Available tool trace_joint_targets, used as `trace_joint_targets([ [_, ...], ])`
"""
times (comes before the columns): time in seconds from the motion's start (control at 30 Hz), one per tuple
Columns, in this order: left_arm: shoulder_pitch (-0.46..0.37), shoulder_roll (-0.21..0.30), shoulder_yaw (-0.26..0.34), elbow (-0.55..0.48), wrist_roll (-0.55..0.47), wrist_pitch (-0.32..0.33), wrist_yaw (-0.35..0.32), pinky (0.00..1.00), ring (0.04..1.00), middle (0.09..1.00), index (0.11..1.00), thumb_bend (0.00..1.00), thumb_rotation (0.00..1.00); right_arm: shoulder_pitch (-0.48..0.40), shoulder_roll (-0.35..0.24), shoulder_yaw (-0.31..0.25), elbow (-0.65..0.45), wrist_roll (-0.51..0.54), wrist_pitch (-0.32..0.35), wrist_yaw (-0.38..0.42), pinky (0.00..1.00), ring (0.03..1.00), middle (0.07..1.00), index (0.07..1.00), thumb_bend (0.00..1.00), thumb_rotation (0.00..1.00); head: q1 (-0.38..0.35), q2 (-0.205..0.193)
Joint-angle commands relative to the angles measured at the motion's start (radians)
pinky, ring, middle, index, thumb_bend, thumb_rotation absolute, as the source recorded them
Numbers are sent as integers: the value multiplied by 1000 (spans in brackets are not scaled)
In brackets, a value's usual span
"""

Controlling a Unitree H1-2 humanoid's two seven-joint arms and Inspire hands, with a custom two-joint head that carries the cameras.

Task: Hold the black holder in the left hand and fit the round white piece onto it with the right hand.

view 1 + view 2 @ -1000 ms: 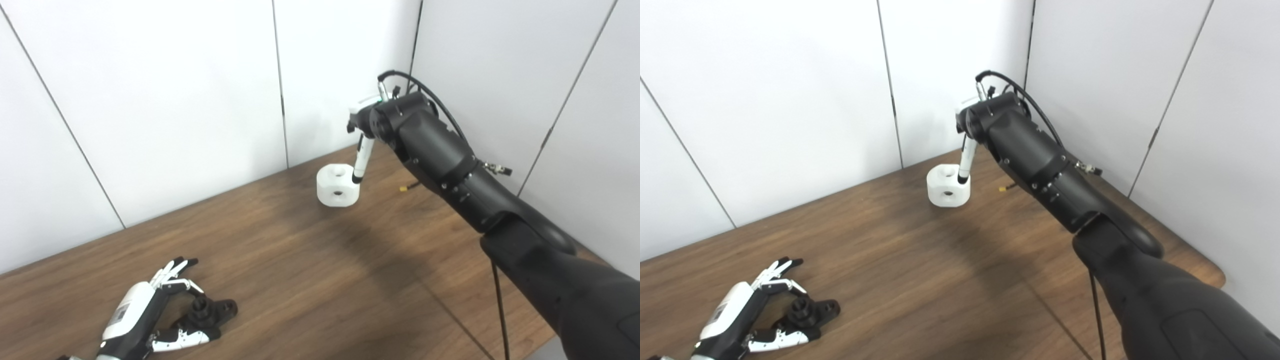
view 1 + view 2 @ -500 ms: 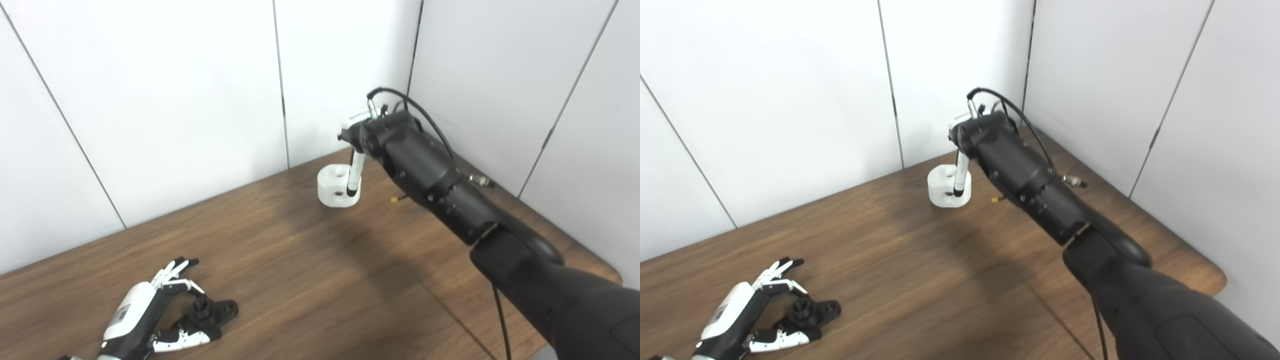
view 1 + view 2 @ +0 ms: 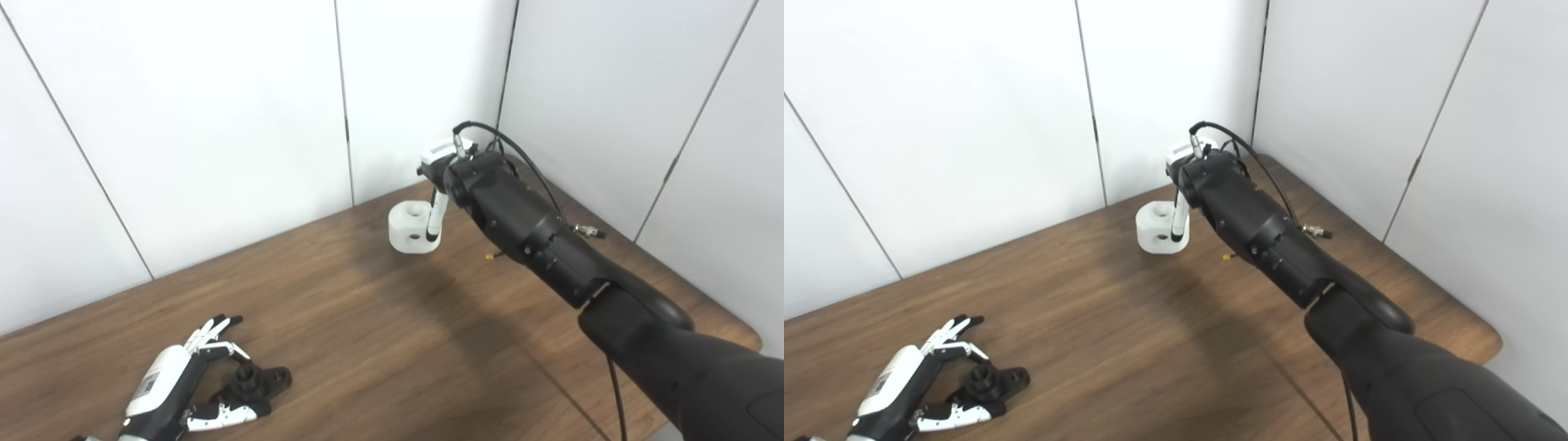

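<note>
The black holder (image 3: 262,381) lies on the wooden table (image 3: 380,331) at the near left. My left hand (image 3: 174,389) is part shut around it, with fingers on its far side and thumb on its near side. The round white piece (image 3: 407,231) stands at the far edge near the wall, with holes in its top and side. My right hand (image 3: 435,209) is above it, mostly hidden behind my black forearm (image 3: 527,233). One finger (image 3: 1179,220) points down across the piece's right front. I cannot tell whether it grips.
White wall panels close off the back and right side. A small yellow-tipped part (image 3: 490,256) sticks out from under my right forearm and moves with it. A black cable (image 3: 527,159) loops over the wrist. The table's rounded right corner (image 3: 1488,343) is close to my right arm.
My right arm has dropped lower and swung slightly, and its finger now crosses the white piece's front instead of its right edge. The white piece, left hand and holder have not moved.
</note>
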Motion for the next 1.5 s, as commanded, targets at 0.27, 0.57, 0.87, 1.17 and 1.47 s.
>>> trace_joint_targets([
  [0.27, 120, 18, -16, 44, 52, 64, -9, 1000, 1000, 938, 484, 523, 54, -11, -8, 8, 6, 34, -6, -110, 989, 1000, 1000, 868, 979, 367, 8, 7],
  [0.57, 127, 17, -14, 30, 50, 73, -21, 1000, 1000, 942, 483, 523, 54, -4, -4, 30, 32, 45, 6, -130, 960, 993, 979, 827, 975, 363, 17, 16],
  [0.87, 134, 17, -17, 23, 53, 67, -10, 1000, 1000, 936, 483, 523, 55, 6, 7, 37, 47, 57, 9, -160, 966, 982, 971, 806, 969, 351, 25, 24],
  [1.17, 141, 19, -3, 1, 35, 77, -22, 1000, 1000, 939, 483, 523, 54, 28, 14, 30, 33, 88, 12, -200, 915, 949, 943, 731, 926, 297, 40, 42],
  [1.47, 152, 13, 0, -20, 46, 81, -15, 1000, 1000, 933, 484, 523, 55, 70, 58, -16, 46, 117, 19, -431, 850, 847, 805, 508, 596, 178, 63, 55],
])
